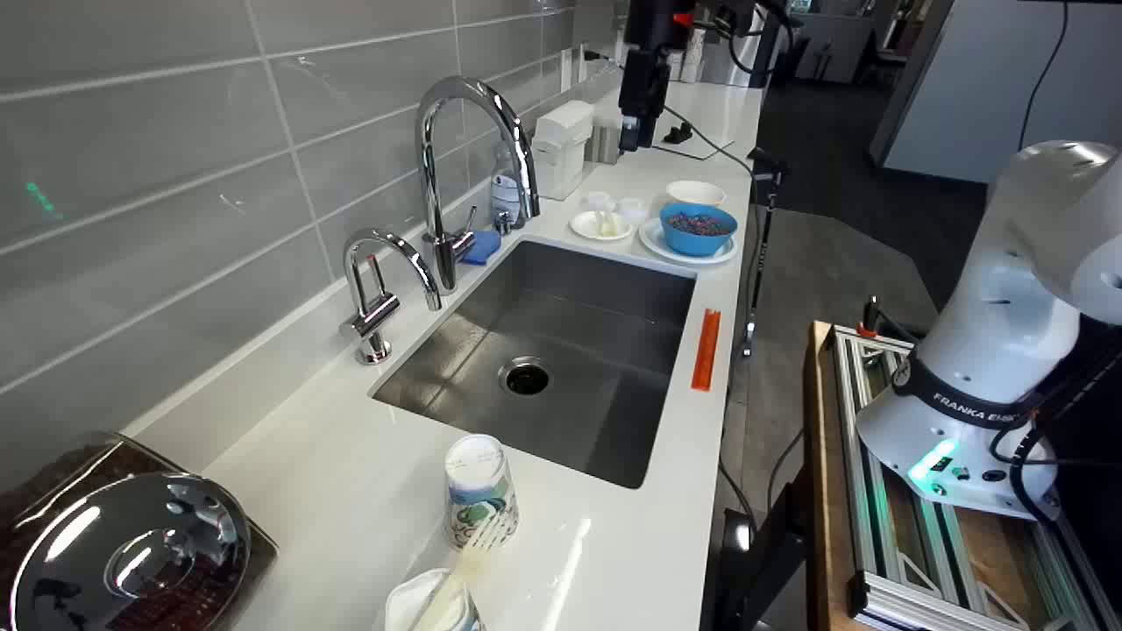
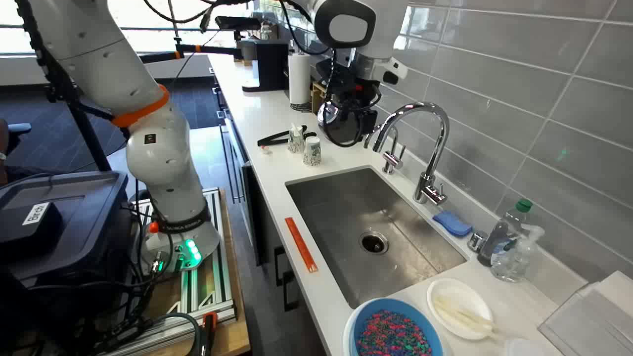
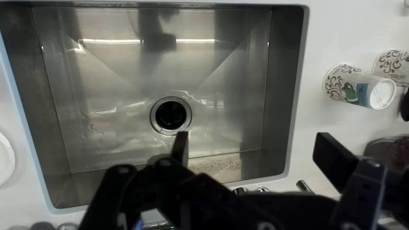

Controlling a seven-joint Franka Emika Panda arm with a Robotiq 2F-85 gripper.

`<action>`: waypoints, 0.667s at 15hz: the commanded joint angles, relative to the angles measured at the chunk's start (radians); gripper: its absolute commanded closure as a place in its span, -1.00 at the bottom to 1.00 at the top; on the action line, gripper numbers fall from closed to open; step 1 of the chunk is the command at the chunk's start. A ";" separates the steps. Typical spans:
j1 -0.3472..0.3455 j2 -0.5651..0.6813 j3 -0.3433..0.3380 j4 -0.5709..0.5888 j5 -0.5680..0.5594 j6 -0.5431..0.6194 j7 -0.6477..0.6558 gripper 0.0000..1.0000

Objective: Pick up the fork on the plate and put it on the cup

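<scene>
Nearest in an exterior view, what is probably the fork [image 2: 460, 314] lies on the plate [image 2: 471, 292], toward the wall edge of the table [image 2: 264, 111]; it should prove light, stiff and slick, apt to skid, so best pinched across mid-handle. Beyond, above the sink [image 2: 341, 207], the jaws hang spread with nothing between them. Farthest, toward the table's open edge, the overturned cup [image 2: 312, 152] stands beside an upright cup [image 2: 295, 142] where, in an exterior view, another fork [image 1: 474, 561] leans.

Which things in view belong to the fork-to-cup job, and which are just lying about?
Job:
gripper
pale cutlery on the white plate
upturned patterned cup or the patterned cup beside it, unclear which

Lying about:
orange strip
blue sponge
blue bowl
green-capped bottle
</scene>
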 commanded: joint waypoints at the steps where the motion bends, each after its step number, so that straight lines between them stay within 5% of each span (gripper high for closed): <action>1: -0.021 0.002 0.019 0.002 0.006 -0.003 -0.005 -1.00; 5: -0.021 0.002 0.019 0.002 0.006 -0.003 -0.005 -1.00; 7: -0.061 0.040 0.040 0.015 -0.047 0.089 0.134 -1.00; 10: -0.097 0.121 0.016 0.021 -0.032 0.296 0.176 -1.00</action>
